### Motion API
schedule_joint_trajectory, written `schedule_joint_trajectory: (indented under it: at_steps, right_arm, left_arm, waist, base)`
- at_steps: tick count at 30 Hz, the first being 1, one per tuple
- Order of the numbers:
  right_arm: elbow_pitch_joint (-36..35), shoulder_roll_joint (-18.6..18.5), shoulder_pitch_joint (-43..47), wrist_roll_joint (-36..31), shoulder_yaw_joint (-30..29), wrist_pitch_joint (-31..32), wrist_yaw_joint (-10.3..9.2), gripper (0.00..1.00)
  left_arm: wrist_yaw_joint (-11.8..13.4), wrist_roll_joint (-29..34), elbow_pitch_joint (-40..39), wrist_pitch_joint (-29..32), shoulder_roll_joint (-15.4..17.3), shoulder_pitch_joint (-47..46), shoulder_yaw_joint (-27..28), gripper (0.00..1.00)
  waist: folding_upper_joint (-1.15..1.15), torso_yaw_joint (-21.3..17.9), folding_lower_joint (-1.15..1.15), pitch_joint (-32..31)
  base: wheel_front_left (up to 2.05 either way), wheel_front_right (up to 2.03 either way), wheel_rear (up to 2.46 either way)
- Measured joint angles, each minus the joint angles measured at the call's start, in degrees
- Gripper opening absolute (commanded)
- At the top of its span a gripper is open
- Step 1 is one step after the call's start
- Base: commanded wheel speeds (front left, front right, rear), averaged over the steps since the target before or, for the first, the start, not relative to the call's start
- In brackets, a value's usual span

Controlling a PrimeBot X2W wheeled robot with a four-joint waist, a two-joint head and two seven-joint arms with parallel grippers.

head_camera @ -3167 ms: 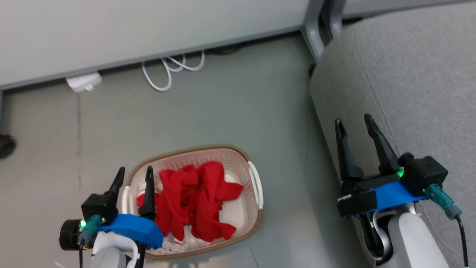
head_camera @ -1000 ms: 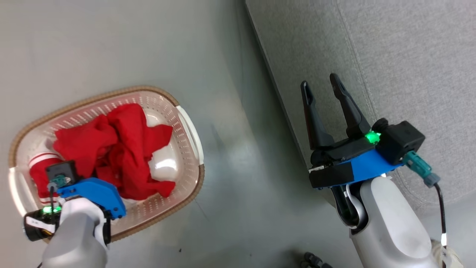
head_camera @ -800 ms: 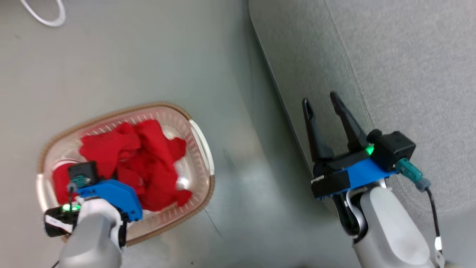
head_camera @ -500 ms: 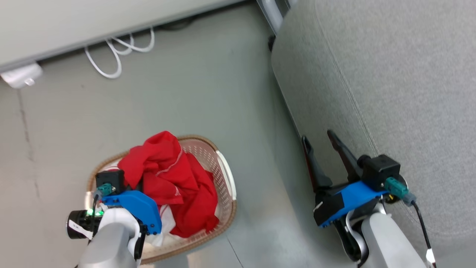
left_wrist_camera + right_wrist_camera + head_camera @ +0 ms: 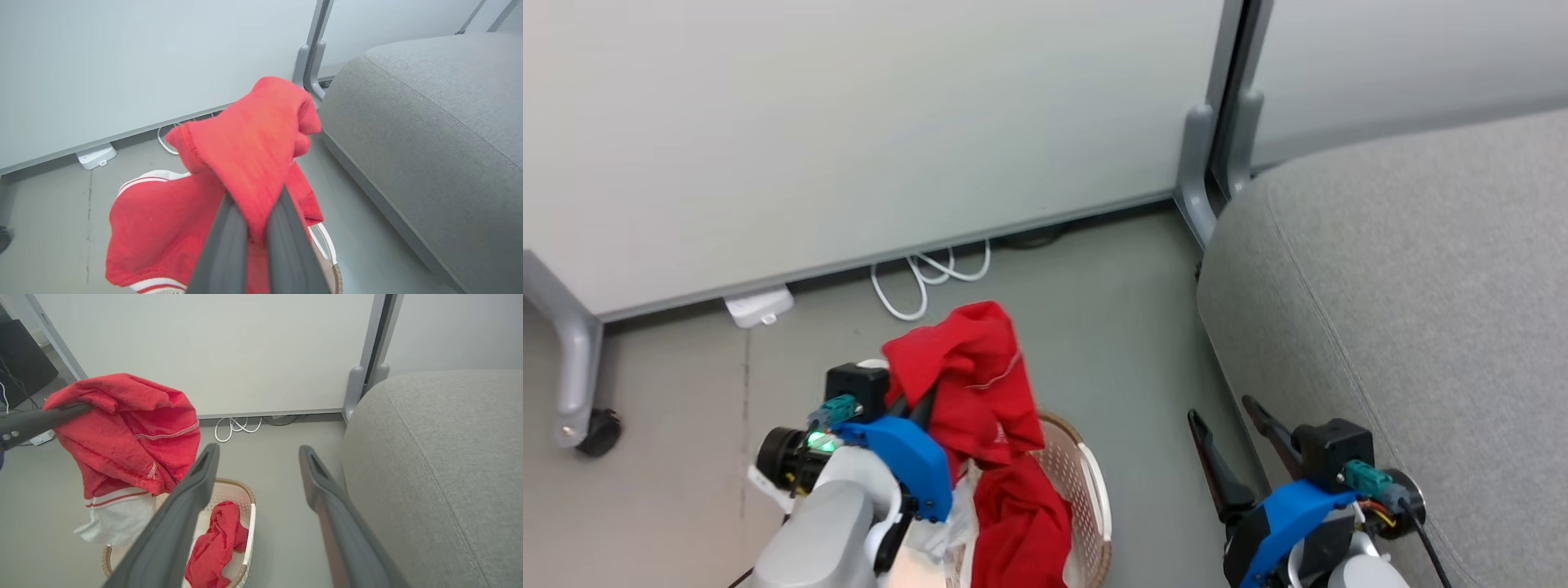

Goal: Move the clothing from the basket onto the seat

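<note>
- Pale partition panel (image 5: 849, 122): upper half of the head view, matt, evenly lit.
- Grey metal posts (image 5: 1196, 163): upper right, between two panels.
- Grey-green floor (image 5: 1094, 327): centre, smooth.
- White cables (image 5: 931, 273) and white box (image 5: 758, 306): at the panel's foot.
- Black castor (image 5: 598, 431): left edge.
- Seat (image 5: 1405, 310): right, grey upholstery.

Head view looking down, wrists share seat (image 5: 1421, 286)
</note>
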Motion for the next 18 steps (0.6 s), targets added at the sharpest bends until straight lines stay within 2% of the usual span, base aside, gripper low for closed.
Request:
schedule_joint_trajectory:
  at_steps: [9,18]
  right_arm:
    - [-3.65,0.00,4.14,0.10,-0.62,3.43,0.00,1.00]
    - [-5.09,-0.01,4.72,0.33,-0.45,3.90,0.00,1.00]
  left_arm:
    - [1.65,-9.49,-14.97,5.44,-0.04,-2.85,-12.04,0.00]
    - [4.93,-16.15,-22.41,7.28,-0.05,-8.90,-18.34,0.00]
  waist:
    - [0.00,4.33,0.01,-6.04]
    - [0.00,4.87,0.02,-7.00]
  base:
    - [0.00,0.00,0.00]
    - [0.00,0.00,0.00]
